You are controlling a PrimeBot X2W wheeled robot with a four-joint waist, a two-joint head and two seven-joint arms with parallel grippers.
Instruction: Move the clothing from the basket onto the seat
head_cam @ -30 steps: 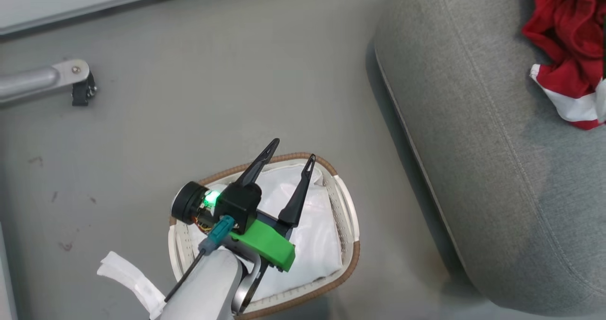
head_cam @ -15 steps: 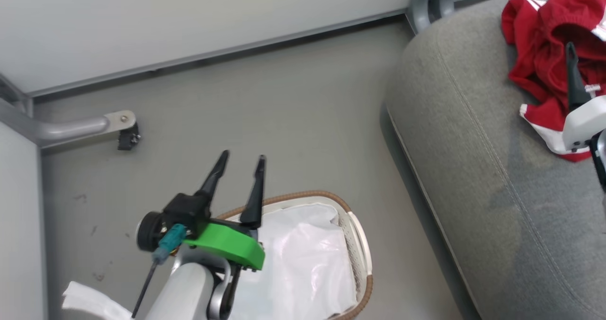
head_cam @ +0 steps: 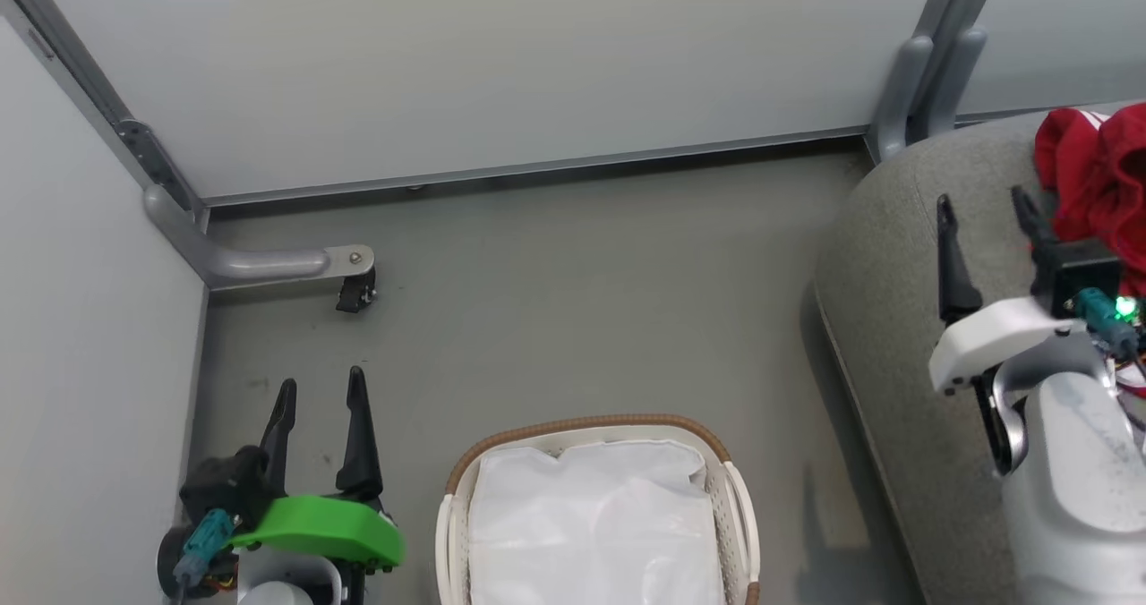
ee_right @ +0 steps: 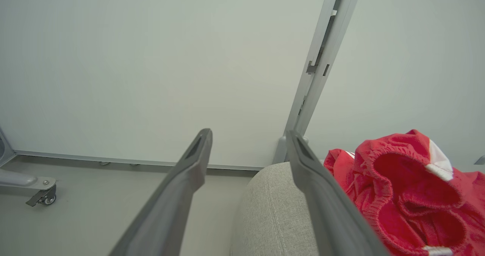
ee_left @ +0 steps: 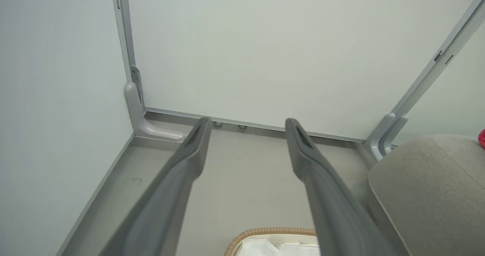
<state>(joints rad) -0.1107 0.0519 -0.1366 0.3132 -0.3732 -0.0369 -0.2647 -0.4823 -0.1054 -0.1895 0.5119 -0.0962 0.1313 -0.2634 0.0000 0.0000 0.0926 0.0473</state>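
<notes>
Red clothing (head_cam: 1097, 171) on grey seat (head_cam: 895, 256); basket (head_cam: 582, 426) with white liner (head_cam: 591, 524).
Left gripper (head_cam: 321, 379), right gripper (head_cam: 981, 197): fingers spread wide.

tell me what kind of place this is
Probably a partitioned robot test booth staged as a home corner: plain pale wall panels, a castored grey metal frame foot, a grey woven couch seat and a cream perforated plastic laundry basket.

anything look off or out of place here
Nothing stands out. The clothing lies bunched on the seat, the basket stands upright on the floor with its white liner showing, and the left gripper and right gripper are open and empty.
</notes>
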